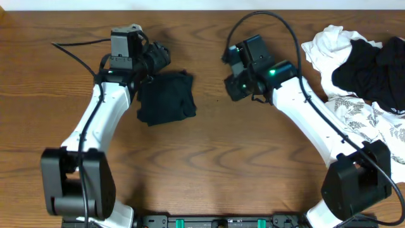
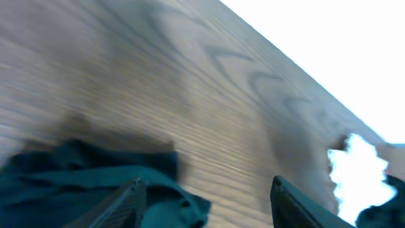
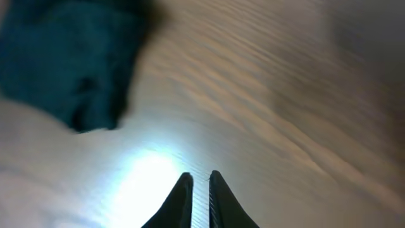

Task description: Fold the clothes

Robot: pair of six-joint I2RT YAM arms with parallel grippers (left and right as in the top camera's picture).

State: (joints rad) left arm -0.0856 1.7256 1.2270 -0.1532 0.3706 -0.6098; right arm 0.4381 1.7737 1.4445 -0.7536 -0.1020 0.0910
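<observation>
The left gripper (image 2: 207, 190) is seen spread, nothing pinched, well above the far edge of the folded black garment (image 1: 166, 96) (left of centre). Its fold could be dragged open by 1 snagging finger. The right gripper (image 3: 200, 190) is pressed together, empty.

On the table (image 1: 221, 158), folded garment (image 1: 166, 96) lies left of the clothes pile (image 1: 364, 69).

Bench (image 1: 221, 145): brown wood grain.
Left of centre: folded black garment (image 1: 166, 97), lying flat.
Right edge: crumpled white garment (image 1: 326, 44) and leaf-print garment (image 1: 367, 123), with second black garment (image 1: 370, 73) heaped over them.
</observation>
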